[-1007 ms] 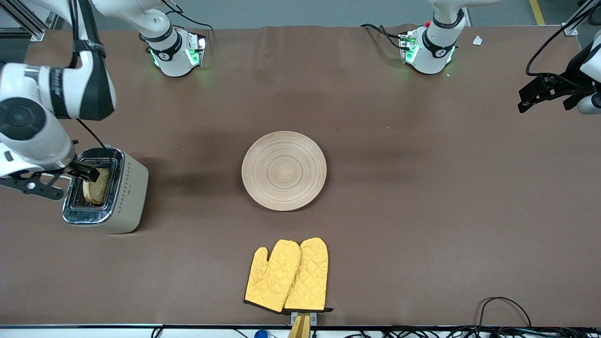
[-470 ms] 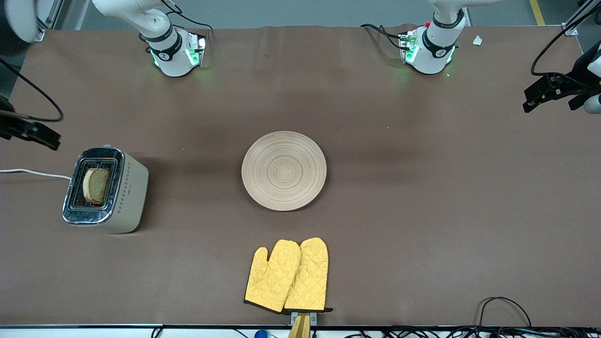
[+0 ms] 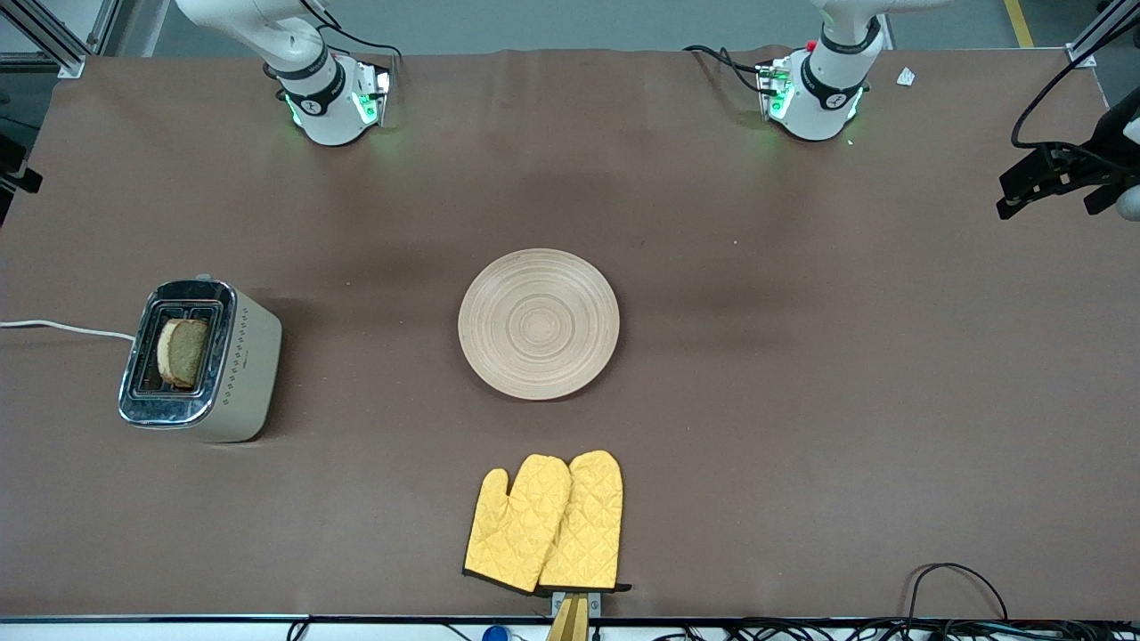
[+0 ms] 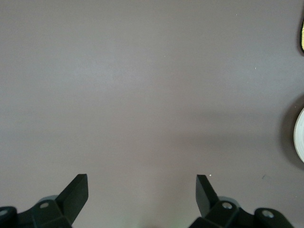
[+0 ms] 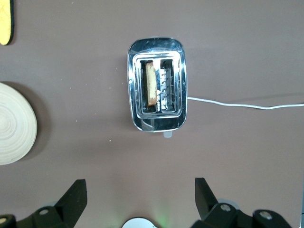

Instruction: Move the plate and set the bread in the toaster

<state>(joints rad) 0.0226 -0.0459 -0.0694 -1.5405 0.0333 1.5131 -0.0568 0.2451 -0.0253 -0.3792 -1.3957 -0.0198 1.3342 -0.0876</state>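
Bread (image 3: pixel 183 352) stands in toaster (image 3: pixel 200 361) slot, wooden plate (image 3: pixel 539 323) empty beside toaster toward table middle; my right gripper (image 5: pixel 137 199) above toaster and left gripper (image 4: pixel 142 192) over bare table both gape, holding nothing.

bread (image 3: pixel 183 352) in toaster (image 3: pixel 201 361) slot | plate (image 3: pixel 539 323) mid-table | yellow mitts (image 3: pixel 545 523) nearer camera

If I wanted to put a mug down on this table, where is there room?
Widest bare stretch: from the plate toward the left arm's end, where the left gripper hangs open. Also free: the gap between toaster, bread in its slot, and plate, and the strip by the arm bases. Tightest spot: between plate and yellow mitts.
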